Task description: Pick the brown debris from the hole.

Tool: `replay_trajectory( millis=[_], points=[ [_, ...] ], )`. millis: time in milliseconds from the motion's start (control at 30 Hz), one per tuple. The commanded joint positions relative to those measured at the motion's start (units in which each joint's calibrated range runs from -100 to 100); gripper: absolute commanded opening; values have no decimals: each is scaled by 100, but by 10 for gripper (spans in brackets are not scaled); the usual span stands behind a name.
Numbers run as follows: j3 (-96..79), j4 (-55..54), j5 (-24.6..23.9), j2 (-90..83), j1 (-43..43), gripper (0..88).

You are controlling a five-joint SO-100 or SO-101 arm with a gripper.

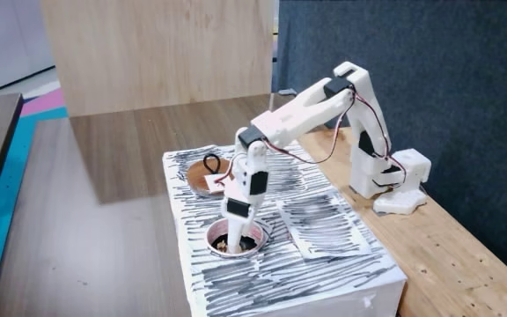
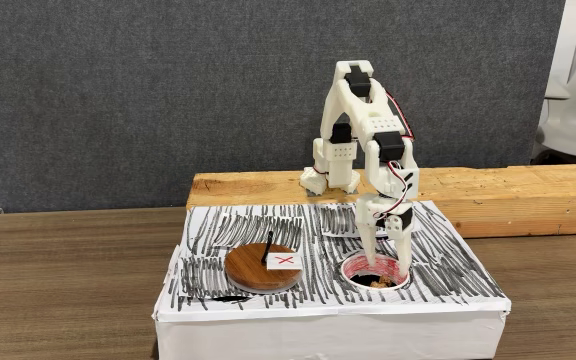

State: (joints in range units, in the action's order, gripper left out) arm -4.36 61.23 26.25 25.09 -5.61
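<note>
In both fixed views a white arm reaches down from its base on a pale wooden plank and points its end effector (image 1: pixel 233 244) (image 2: pixel 382 272) straight into the hole (image 1: pixel 255 245) (image 2: pixel 353 267), a round white-rimmed opening in the top of a white box (image 1: pixel 324 273) (image 2: pixel 328 325) covered in black scribbled lines. In a fixed view the hole sits at lower centre of the frame, on the near part of the box top; in the other it lies right of centre, near the box's front edge. The fingertips are sunk below the rim, parted, and whether anything is between them cannot be told. Small tan scraps, the brown debris (image 1: pixel 224 248) (image 2: pixel 374 283), lie on the floor of the hole beside the tips. The flat brown disc (image 1: pixel 202 182) (image 2: pixel 253 270) with a black loop and a red X on a white label rests on the box top, left of the hole in one fixed view and behind it in the other, well apart from the end effector. The box stands on a dark wood table (image 1: pixel 86 229) (image 2: pixel 58 290)
</note>
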Motion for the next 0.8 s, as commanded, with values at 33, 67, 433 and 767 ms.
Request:
replay_trajectory(
  millis=[33, 67, 433, 767],
  points=[
    [190, -64, 133, -89, -17, 219],
    [190, -64, 196, -47, -17, 219],
    [190, -475, 289, 296, -2, 219],
    [190, -836, 289, 807, 108, 212]
  ],
)
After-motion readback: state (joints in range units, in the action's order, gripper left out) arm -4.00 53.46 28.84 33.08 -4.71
